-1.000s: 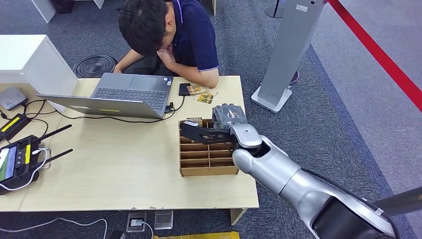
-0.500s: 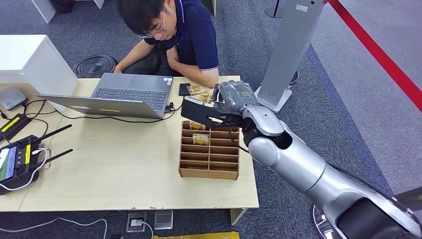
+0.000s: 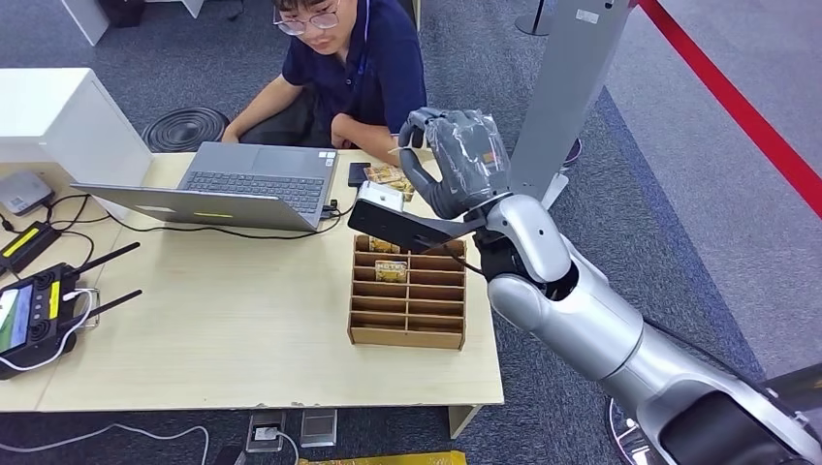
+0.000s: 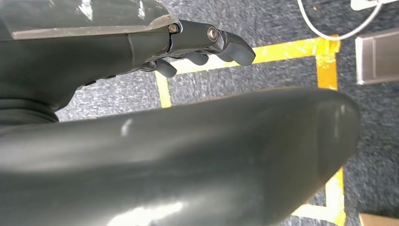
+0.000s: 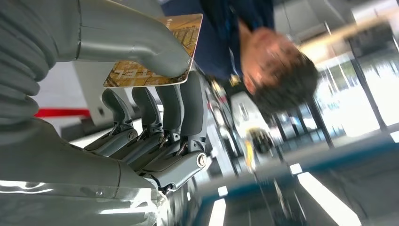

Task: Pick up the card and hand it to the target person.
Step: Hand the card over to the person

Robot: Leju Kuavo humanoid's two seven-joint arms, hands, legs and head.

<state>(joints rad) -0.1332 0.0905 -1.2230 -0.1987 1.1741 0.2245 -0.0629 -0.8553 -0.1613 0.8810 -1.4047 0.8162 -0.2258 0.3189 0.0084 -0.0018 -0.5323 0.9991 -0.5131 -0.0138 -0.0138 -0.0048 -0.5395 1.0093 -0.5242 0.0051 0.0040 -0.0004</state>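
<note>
Golden card [image 5: 155, 52] is clamped between thumb and fingers of the right hand [image 3: 456, 160], raised toward the person [image 3: 354, 68] for handover

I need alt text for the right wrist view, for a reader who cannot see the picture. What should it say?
The robot's right hand pinches a gold-patterned card between its thick grey thumb and darker fingers, held up toward a person in a dark blue shirt. The view is turned, so the person appears sideways, with a blurred bright room behind.
</note>
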